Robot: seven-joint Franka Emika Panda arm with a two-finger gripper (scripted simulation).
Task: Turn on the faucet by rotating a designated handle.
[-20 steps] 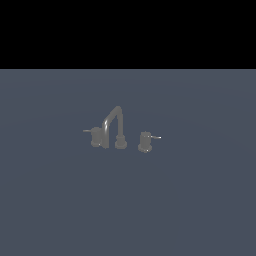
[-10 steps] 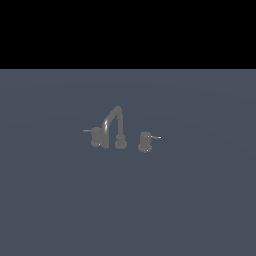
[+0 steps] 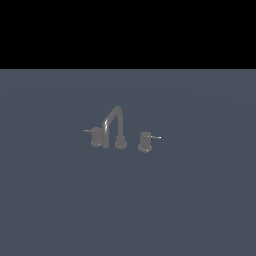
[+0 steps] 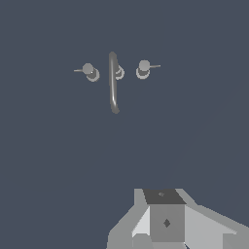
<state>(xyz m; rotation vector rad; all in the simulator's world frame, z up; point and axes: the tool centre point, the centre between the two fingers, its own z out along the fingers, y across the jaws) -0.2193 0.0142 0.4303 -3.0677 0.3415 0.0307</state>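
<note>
The faucet is a small dull-grey set standing on the flat blue-grey surface, with a tall bent spout on a round base. The handle is the knob on the exterior view's right, and its thin bright-tipped lever pin points away from the spout. In the wrist view the spout is seen from above, with the handle beside it. My gripper shows only as grey blocks at the picture's edge, far from the faucet and touching nothing. How its jaws stand is not visible. The arm is not in the exterior view.
A second, similar knob with a duller lever stands on the other side of the spout, also seen in the wrist view as the duller knob. The blue-grey floor stretches flat all around.
</note>
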